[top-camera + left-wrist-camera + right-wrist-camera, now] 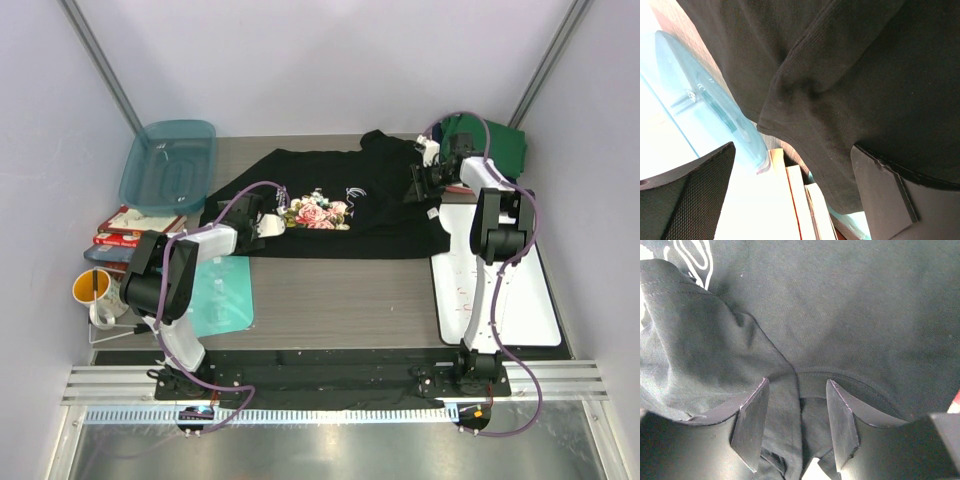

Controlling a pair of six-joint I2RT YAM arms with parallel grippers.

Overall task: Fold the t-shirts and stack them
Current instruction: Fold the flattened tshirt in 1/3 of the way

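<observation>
From where I stand, the table (340, 290) carries one black t-shirt (340, 235) spread across its middle, print up and already partly folded. A green folded tee (500, 145) sits at the far right corner, behind the right arm. My main worry is the black shirt as a whole. The arms are at opposite ends of it, and if only one end gets caught on the lift, I'd expect the cloth to drag sideways and bunch rather than fold cleanly.

The shirt's left edge lies close to the teal tub (170, 165) and the pile of books (125, 228). A wide swing on that side could knock either of them.

The right fingers (752, 425) stand apart, gripping nothing, straddling the neckband with loose cloth humped up between them. If they close there, they may pinch both layers plus that wrinkle, which would leave a crooked crease.

The left fingers (690, 200) are spread wide and released. The shirt's hemmed edge hangs between them, much nearer one finger than the other. Closing from there might catch only the very rim, and I'd guess soft cloth held that thinly slips out halfway through the fold.
</observation>
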